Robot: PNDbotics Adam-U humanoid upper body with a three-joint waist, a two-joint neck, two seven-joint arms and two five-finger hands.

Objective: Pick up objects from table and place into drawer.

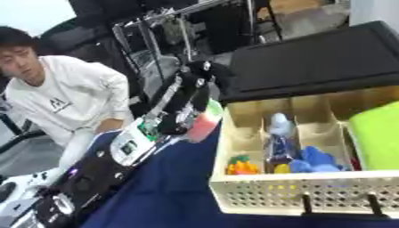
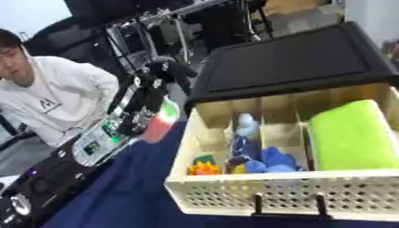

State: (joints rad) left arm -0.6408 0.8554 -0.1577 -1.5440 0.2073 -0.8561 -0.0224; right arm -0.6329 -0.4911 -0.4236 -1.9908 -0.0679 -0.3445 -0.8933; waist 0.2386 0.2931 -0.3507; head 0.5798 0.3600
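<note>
Blue tablecloth (image 1: 168, 187) beneath, left robot hand (image 1: 183, 118) grasping a red-green object (image 1: 204, 122) beside the drawer (image 2: 273, 193)

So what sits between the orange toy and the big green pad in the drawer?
A dark bottle, then a blue lump beside it; the right eye view shows both best.

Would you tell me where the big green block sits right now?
The green block lies in the open drawer's rightmost compartment, on the right of the right eye view, beside the blue items.
</note>
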